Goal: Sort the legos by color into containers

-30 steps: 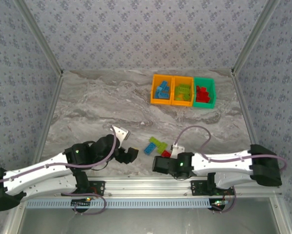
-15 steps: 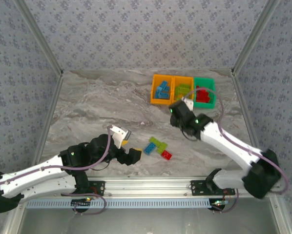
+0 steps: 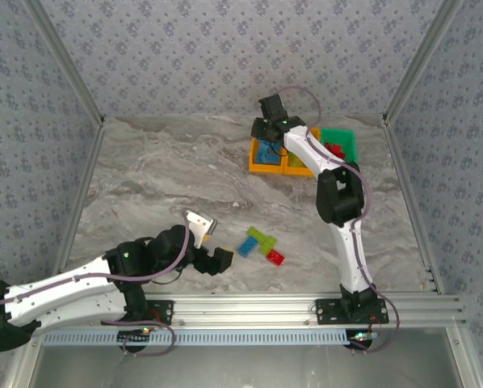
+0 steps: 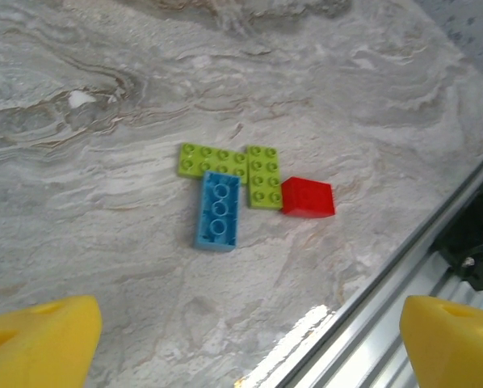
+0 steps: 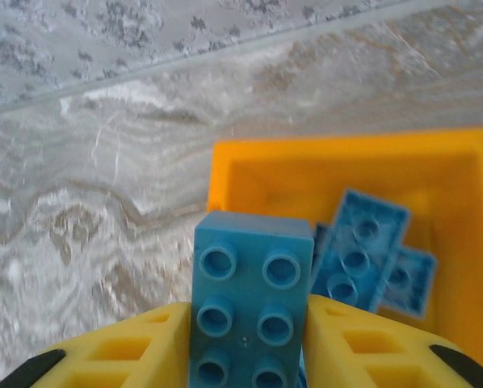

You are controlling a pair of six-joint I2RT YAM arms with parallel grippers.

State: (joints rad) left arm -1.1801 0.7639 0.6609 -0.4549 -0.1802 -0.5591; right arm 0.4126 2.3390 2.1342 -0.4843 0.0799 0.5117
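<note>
In the top view, the right gripper [image 3: 266,132] is stretched over the left orange bin [image 3: 254,164], which lies directly beneath it, presumably so that its load can be released among bricks of the same colour. Half a second ago this arm was only halfway across the table. The left gripper [image 3: 217,260] has barely shifted.

In the left wrist view, the jaws are spread wide and nothing is held. A loose blue brick [image 4: 218,210], two lime bricks [image 4: 213,159] and a red brick [image 4: 308,198] lie just ahead of them, unmoved.

In the right wrist view, the held blue brick [image 5: 254,311] is clamped between the pads, studs towards the camera. Other blue bricks [image 5: 363,250] lie in the bin below and beyond.
</note>
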